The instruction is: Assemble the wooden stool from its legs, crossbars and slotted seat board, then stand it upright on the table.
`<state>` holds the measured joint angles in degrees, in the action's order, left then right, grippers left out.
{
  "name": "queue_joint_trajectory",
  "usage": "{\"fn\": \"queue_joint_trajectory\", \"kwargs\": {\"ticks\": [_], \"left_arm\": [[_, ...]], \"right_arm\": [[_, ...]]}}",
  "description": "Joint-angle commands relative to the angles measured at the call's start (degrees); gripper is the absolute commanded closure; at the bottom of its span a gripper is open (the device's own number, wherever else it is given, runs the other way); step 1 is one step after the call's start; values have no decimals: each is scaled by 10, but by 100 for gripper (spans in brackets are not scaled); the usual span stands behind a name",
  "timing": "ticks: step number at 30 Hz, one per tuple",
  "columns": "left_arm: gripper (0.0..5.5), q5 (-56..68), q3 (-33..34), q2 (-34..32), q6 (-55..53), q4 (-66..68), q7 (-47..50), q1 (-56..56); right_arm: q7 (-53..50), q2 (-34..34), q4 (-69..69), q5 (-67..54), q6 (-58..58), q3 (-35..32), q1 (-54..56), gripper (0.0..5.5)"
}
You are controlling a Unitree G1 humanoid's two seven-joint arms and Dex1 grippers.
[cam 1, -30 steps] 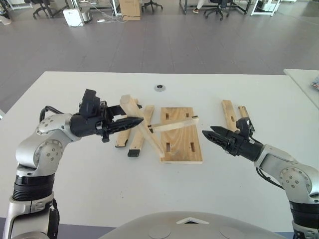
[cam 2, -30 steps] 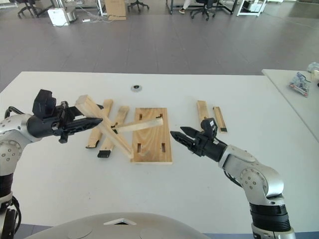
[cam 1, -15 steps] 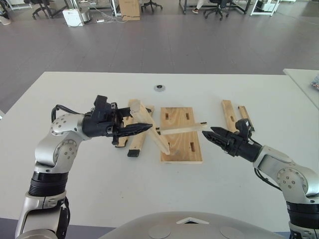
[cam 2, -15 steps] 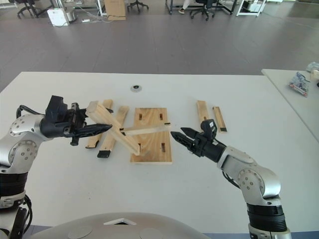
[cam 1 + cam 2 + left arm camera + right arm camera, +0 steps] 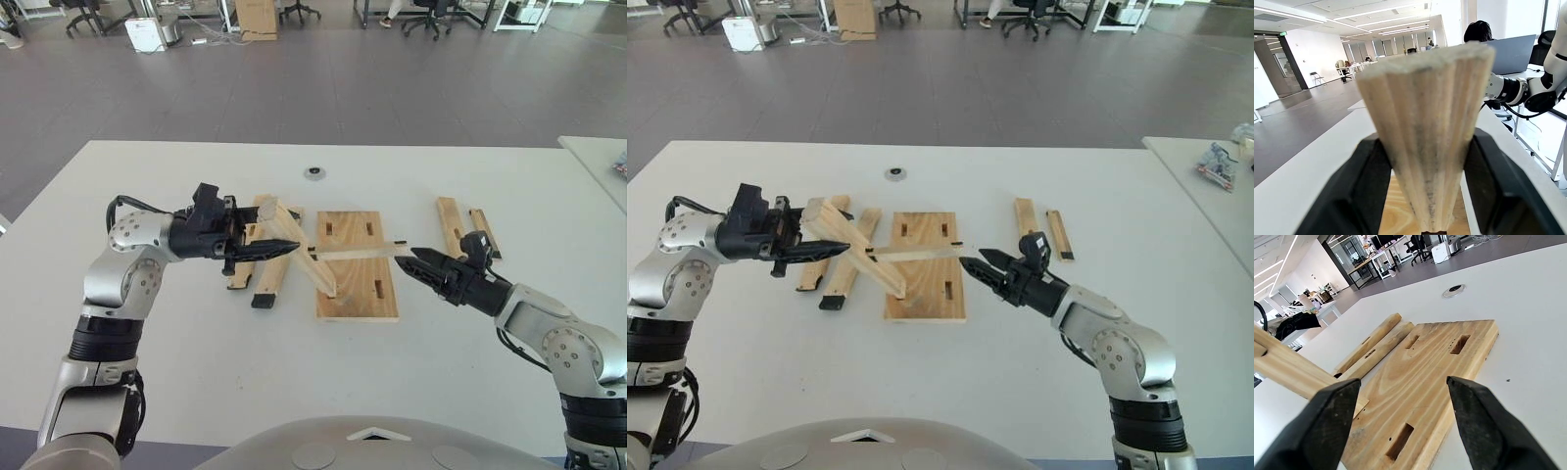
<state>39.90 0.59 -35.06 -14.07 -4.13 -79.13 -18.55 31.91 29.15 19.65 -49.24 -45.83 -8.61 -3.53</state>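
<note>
My left gripper (image 5: 279, 247) clamps a square, grainy wooden leg (image 5: 310, 266); right gripper (image 5: 413, 258), jaws apart, faces the flat slotted seat board (image 5: 355, 276).

fingers (image 5: 1334, 426) spread apart, framing the slotted seat board (image 5: 1425, 367).

Seat board (image 5: 355, 300) flat on the table (image 5: 196, 372) at frame centre. Left gripper (image 5: 284, 247), centre left, clasps a leg (image 5: 294, 247) slanting over the board's left edge. Its crossbar (image 5: 358, 253) runs right over the board, ending just beside the right gripper (image 5: 416, 259). Loose legs (image 5: 272, 276) lie left of the board, spare pieces (image 5: 450, 225) right of it, a grommet (image 5: 313, 173) above.
</note>
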Motion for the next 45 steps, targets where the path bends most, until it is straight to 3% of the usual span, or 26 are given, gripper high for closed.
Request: {"fn": "queue_joint_trajectory", "kwargs": {"ticks": [1,10,21,31,36,45], "left_arm": [[344,-22,-6,-11,-9,24,-7,-12],[344,8,1,-50,-74,-33,-13,-2],[344,-33,-4,-31,-26,3,-4,-20],[344,-61,-58,-34,-58,-5,18,-25],[344,-92,-91,-28,-66,22,40,-76],[344,-142,-187,-31,-126,-1,68,-91]], "right_arm": [[-1,-2,2,7,-3,2,6,220],[-7,-11,11,7,0,0,-4,220],[-5,-15,10,10,-1,5,0,220],[-12,-29,12,13,-3,15,-12,220],[9,-5,-143,163,77,93,-76,220],[2,-43,-140,168,103,92,-71,220]]}}
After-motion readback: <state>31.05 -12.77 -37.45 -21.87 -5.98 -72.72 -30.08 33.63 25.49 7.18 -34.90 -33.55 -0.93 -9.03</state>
